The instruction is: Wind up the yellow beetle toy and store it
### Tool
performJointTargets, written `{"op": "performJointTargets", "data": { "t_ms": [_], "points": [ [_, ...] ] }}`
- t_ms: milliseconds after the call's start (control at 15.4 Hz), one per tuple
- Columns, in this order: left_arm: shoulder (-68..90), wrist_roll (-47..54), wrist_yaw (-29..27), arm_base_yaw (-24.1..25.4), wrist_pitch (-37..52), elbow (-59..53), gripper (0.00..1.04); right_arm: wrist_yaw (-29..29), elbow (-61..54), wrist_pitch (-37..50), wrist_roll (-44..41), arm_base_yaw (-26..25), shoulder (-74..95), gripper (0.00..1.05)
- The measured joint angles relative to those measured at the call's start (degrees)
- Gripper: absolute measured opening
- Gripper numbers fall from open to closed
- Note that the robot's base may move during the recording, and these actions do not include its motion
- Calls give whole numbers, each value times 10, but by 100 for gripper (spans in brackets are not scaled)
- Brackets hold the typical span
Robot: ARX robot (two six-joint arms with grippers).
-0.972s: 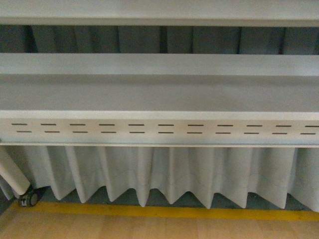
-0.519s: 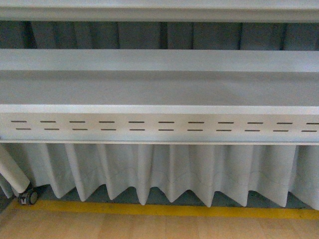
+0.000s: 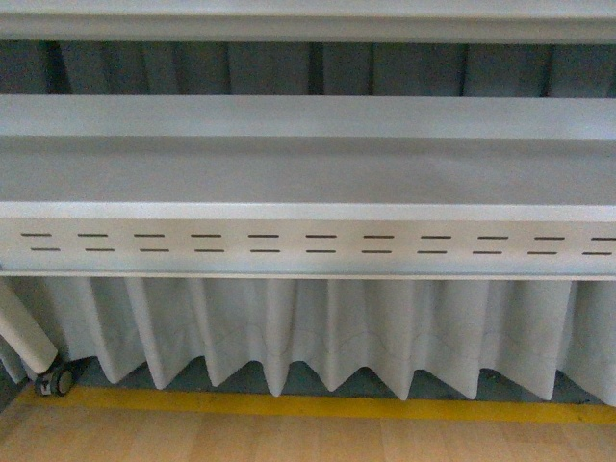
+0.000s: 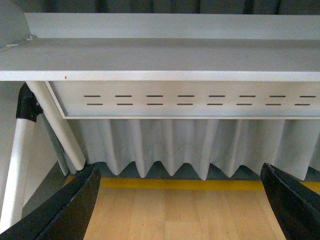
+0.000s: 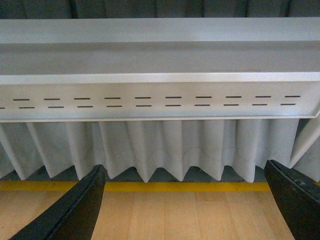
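1. Front view: long pale grey metal shelf (image 3: 308,173) spanning the whole width; front panel with two rows of short dark slots (image 3: 308,244) along its near edge; a second pale shelf (image 3: 308,19) higher up; dark grey curtain (image 3: 269,69) visible between the two, on the far side.
2. Below the shelf: pleated light grey fabric skirt (image 3: 327,332) hanging in folds with a zigzag hem; yellow floor stripe (image 3: 318,408) just beneath it; light wooden floor (image 3: 289,441) nearer; white tubular leg (image 3: 24,332) slanting at the far left, ending at a small dark caster wheel (image 3: 55,382).
3. Neither arm visible in the front view.
4. Left wrist view: left gripper (image 4: 182,210) facing the same shelf; black fingers (image 4: 70,210) wide apart, nothing between them; white slanted leg with a black joint (image 4: 27,102) on one side.
5. Right wrist view: right gripper (image 5: 187,210) likewise aimed at the slotted panel and skirt; black fingers (image 5: 75,212) wide apart and empty.
6. Yellow beetle toy: not visible in any view; location cannot be told.
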Motion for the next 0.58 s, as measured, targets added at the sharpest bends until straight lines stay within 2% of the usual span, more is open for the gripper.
{"op": "performJointTargets", "data": {
  "t_ms": [583],
  "points": [
    [0,0,0,0,0,0,98,0,0,0,0,0,0,98]
  ]
}}
